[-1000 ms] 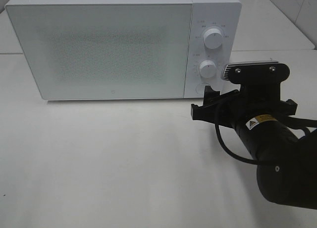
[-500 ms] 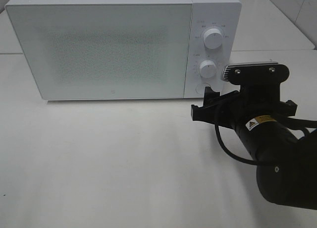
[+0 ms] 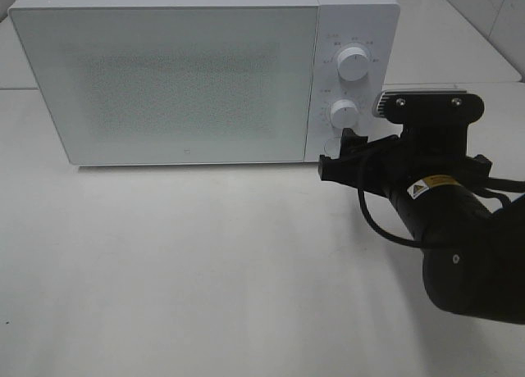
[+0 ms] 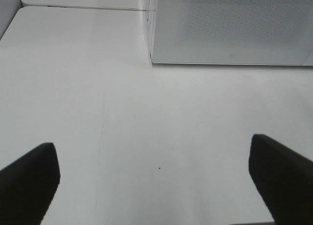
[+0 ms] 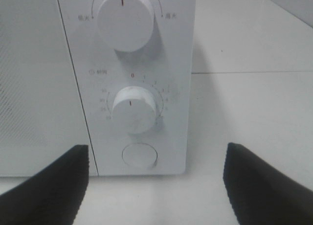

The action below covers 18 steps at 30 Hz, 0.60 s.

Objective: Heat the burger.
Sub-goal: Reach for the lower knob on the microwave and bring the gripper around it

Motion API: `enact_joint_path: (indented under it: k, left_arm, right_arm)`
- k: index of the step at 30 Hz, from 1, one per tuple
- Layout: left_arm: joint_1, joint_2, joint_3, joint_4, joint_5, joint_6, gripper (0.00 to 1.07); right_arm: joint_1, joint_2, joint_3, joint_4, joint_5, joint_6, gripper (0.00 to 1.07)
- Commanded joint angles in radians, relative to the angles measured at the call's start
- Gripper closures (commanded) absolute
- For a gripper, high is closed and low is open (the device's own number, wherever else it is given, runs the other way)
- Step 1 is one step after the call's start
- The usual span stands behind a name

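Note:
The burger is out of view. The white microwave (image 3: 180,82) stands at the back of the table with its door shut. My right gripper (image 3: 338,157) hovers open just in front of the microwave's control panel, low down by the round button (image 3: 331,146). In the right wrist view the right gripper (image 5: 156,154) has its two dark fingers spread on either side of the round button (image 5: 140,155), with the lower knob (image 5: 133,107) above it. My left gripper (image 4: 152,151) is open over bare table, with nothing between its fingers and the microwave's lower corner (image 4: 152,58) ahead.
The upper knob (image 3: 353,64) sits above the lower knob (image 3: 344,112) on the panel. The white table (image 3: 180,262) stretches in front of the microwave. The right arm's black body (image 3: 459,238) fills the lower right.
The right gripper has edged slightly closer to the control panel. The left gripper and the microwave door have not changed.

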Motion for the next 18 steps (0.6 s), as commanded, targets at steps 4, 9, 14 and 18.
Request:
enact_joint_path:
  k: [4,9,14,18]
  left_arm:
    - [0.005,-0.025,0.004,-0.006,-0.009,0.003,0.09]
    - [0.005,-0.025,0.004,-0.006,-0.009,0.003,0.09]
    - [0.005,-0.025,0.004,-0.006,-0.009,0.003,0.09]
    - [0.005,-0.025,0.004,-0.006,-0.009,0.003,0.09]
  right_arm:
    - [-0.048,0.048,-0.066,-0.09,-0.058,0.004,0.32]
    - [-0.05,0.119,-0.124,-0.094,-0.058,0.004,0.32]
    - [-0.092,0.182,-0.182,-0.116,-0.05,0.005,0.32]
    - [-0.117,0.2,-0.215,-0.146,-0.027,0.005,0.32]
